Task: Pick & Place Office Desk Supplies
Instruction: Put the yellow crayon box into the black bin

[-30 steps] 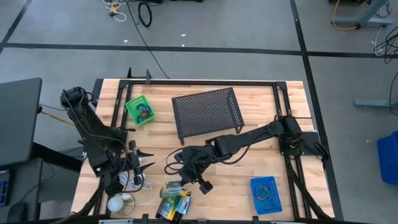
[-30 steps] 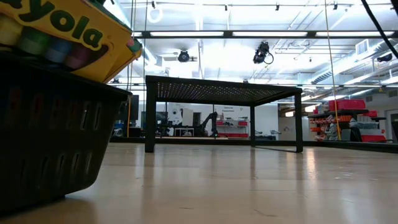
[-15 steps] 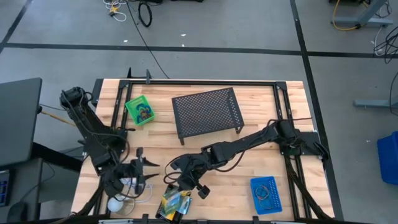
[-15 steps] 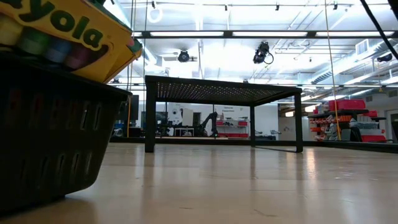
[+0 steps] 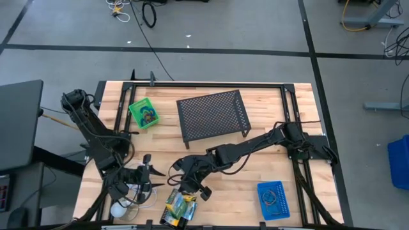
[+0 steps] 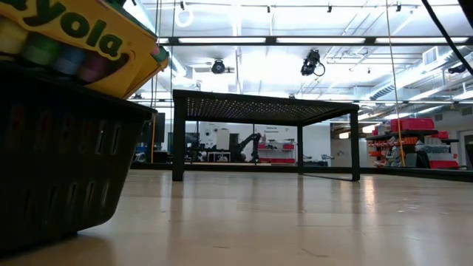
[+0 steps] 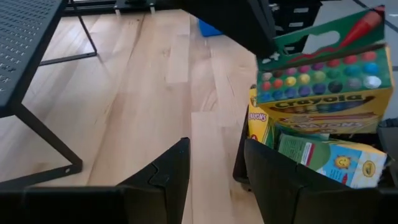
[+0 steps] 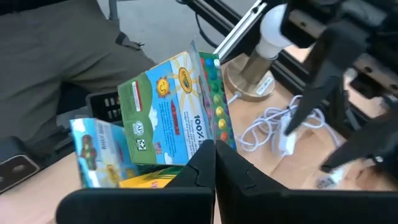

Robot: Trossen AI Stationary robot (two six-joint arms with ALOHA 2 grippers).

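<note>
A black tray (image 7: 240, 163) at the table's near edge holds upright crayon packets. The tallest, a green-blue and yellow crayon box (image 7: 323, 74), leans tilted out of the tray (image 6: 59, 170), its lower end among the other packets. My right gripper (image 8: 214, 152) is shut, its tips at that box's (image 8: 174, 118) edge, reaching in from the table's right (image 5: 190, 190). My left gripper (image 7: 214, 171) is open just left of the tray (image 5: 148, 174), with only bare table between its fingers. My right gripper's shut fingertips (image 8: 208, 163) stand at the tilted crayon box's upper edge (image 7: 268, 59), coming from the table's right and slanting down. The fingers themselves hide the meeting place, so I cannot tell whether they touch the box. The box stays in the tray.
A white coiled cable (image 8: 273, 127) and a white round lamp (image 5: 119, 207) lie at the near left corner. A black mesh stand (image 5: 213, 115) fills the middle. A green tray (image 5: 144, 113) sits far left, a blue tray (image 5: 273, 199) near right. A person's trouser leg (image 8: 56, 43) shows beyond the edge.
My right gripper has moved toward the table's left edge and down to the crayon packets, rolling a little, and has stayed shut. My left gripper has swung toward the near edge and turned toward the tray, still open. The crayon box has shifted over the tray.
</note>
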